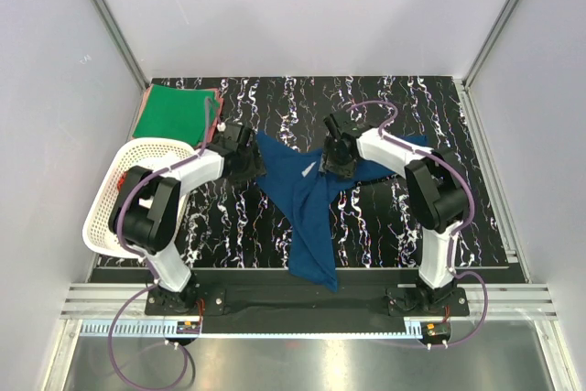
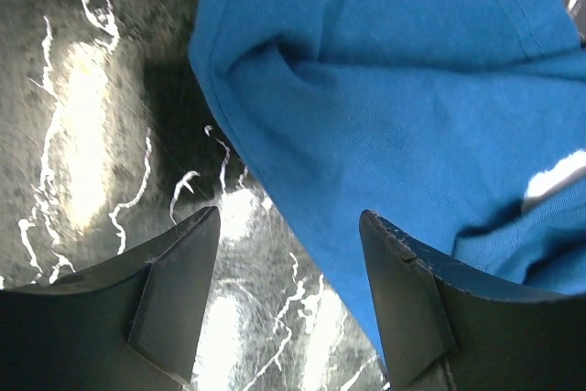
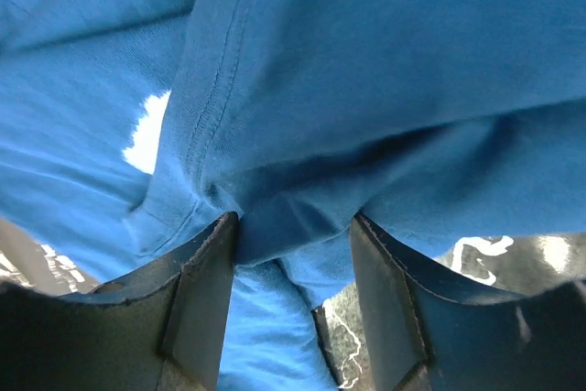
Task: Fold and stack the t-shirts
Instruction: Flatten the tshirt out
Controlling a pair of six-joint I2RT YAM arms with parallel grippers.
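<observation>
The navy t-shirt lies crumpled, its edge ahead of and beneath one finger of the left pincer, whose fingers stand apart over bare table. The right pincer, also spread, straddles a seamed fold bulging between its fingers. The cloth looks light and limp, so that seam ridge seems the surest hold; more of the t-shirt lies outward of the right pincer, while a basket sits outward of the left.

Blue t-shirt crumpled mid-table — green one folded far-left.
</observation>
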